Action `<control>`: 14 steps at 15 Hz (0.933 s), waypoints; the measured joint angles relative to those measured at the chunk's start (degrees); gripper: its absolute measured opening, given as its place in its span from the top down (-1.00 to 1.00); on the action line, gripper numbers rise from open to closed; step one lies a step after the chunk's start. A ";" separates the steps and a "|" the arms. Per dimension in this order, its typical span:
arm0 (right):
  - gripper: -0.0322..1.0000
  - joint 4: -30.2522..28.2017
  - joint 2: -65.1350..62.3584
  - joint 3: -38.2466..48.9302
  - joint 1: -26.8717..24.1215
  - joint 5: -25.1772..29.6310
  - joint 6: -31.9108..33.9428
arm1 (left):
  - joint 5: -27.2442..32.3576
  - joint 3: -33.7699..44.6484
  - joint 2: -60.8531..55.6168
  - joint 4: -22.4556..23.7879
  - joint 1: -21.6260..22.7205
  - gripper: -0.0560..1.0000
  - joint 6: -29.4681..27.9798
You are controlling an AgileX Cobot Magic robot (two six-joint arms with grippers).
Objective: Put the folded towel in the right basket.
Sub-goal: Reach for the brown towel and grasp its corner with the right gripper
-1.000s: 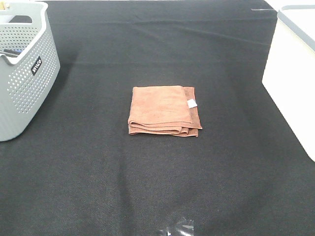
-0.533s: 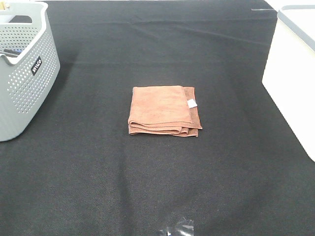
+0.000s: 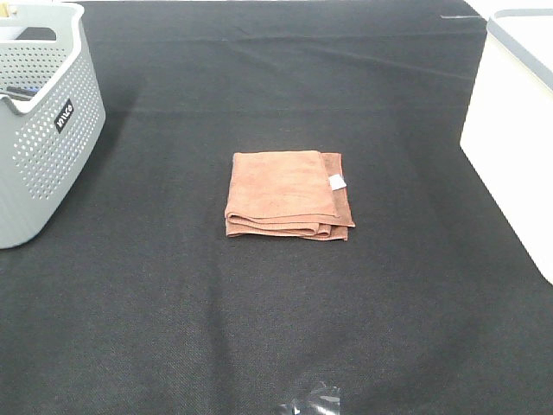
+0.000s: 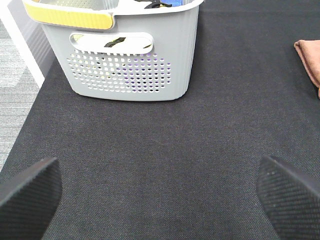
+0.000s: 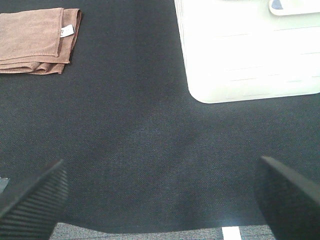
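- Both gaped wide, holding and touching nothing: the left hand and the right hand.
- Centred on the worktop lay the folded towel, well left of the white right basket.

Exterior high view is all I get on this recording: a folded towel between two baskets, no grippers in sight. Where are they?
Observer: The left gripper is open and empty. It hangs over bare black cloth, short of the grey basket.
Operator: And the right one?
Observer: The right gripper is open too and holds nothing. The towel and the white basket both lie ahead of it, and it touches neither.
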 joint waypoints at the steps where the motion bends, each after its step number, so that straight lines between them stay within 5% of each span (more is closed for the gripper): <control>1: -0.94 0.00 0.00 0.00 0.00 0.00 0.00 | 0.00 0.00 0.00 0.00 0.00 -0.98 0.00; 4: -0.94 0.00 9.11 -3.78 0.00 -1.20 0.00 | 0.00 0.00 0.00 0.00 0.00 -0.98 0.00; 8: -0.94 6.65 45.78 -27.27 0.00 0.57 0.00 | 0.00 0.00 0.00 0.00 0.00 -0.98 0.00; 12: -0.93 8.08 68.98 -44.92 0.00 3.04 -1.32 | 0.00 0.00 0.00 0.00 0.00 -0.98 0.00; 14: -0.93 8.48 71.73 -46.87 0.00 3.04 -1.38 | 0.00 0.00 0.00 0.00 0.00 -0.98 0.00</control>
